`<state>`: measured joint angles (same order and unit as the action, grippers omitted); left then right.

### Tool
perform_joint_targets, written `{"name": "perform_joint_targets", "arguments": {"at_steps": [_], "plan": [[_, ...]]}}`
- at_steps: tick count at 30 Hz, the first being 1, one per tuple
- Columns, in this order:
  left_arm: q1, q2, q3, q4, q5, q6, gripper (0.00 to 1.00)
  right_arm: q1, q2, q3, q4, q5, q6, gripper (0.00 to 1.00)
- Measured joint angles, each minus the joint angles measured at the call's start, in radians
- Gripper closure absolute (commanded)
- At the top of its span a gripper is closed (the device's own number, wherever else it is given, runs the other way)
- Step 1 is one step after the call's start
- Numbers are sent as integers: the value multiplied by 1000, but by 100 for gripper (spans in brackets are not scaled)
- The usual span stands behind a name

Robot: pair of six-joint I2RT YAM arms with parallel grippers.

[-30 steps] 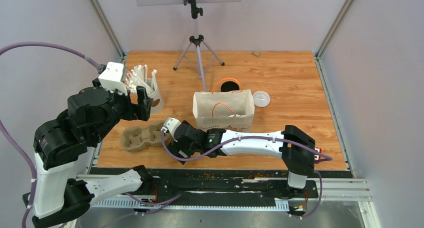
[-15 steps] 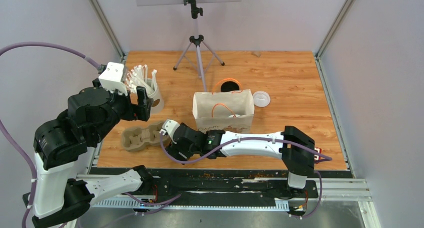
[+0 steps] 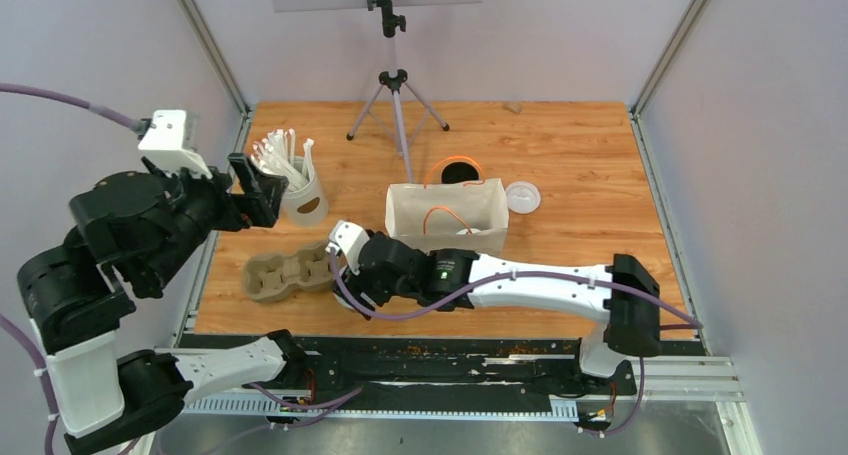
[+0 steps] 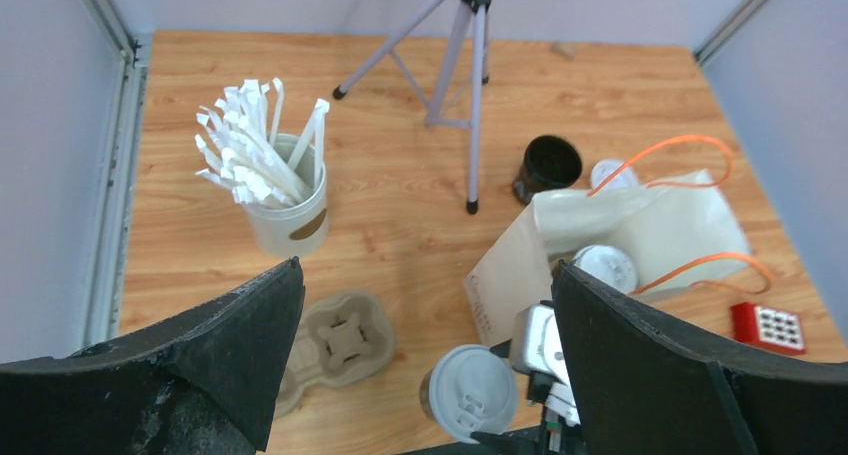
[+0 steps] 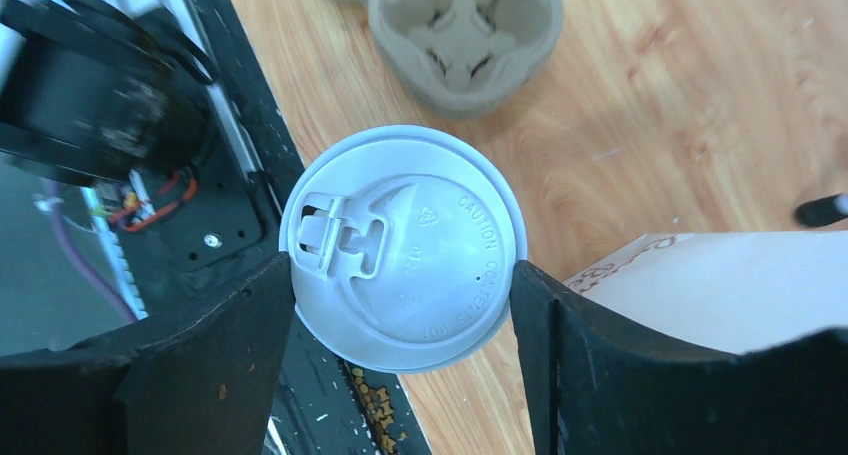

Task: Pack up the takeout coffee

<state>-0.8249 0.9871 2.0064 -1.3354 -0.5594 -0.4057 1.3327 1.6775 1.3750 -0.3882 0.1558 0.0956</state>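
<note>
Coffee cup [image 5: 400, 245], white-lidded, pinched at its rim by the right gripper [image 5: 402, 275], over the near edge of the table [image 3: 580, 145], close to the pulp carrier tray [image 5: 460, 35] and the paper bag [image 4: 640, 225]; possibly lifted clear, hard to tell. Second lidded cup [image 4: 605, 267] inside the bag. Open black cup [image 4: 548, 165], lidless, behind the bag. Left gripper [image 4: 425, 267] spread wide, holding nothing, up near the straw cup [image 4: 290, 210].

wht lid [image 5: 400, 245], blk cup [image 4: 548, 165], brown tray [image 5: 450, 25]
</note>
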Motion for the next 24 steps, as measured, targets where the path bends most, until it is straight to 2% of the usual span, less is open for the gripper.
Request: {"name": "perform_joint_targets", "arguments": {"at_steps": [4, 11, 18, 24], "plan": [[0, -5, 58, 4, 0, -32, 0, 0, -83, 55, -22, -5, -16, 27], [0, -10, 41, 35, 6, -51, 2, -23, -230, 176, -74, 11, -50, 27], [0, -18, -81, 82, 39, -61, 4, -92, -343, 306, -120, 89, -121, 27], [0, -58, -300, 193, 113, -71, 6, -128, -424, 327, -150, 188, -218, 27]]}}
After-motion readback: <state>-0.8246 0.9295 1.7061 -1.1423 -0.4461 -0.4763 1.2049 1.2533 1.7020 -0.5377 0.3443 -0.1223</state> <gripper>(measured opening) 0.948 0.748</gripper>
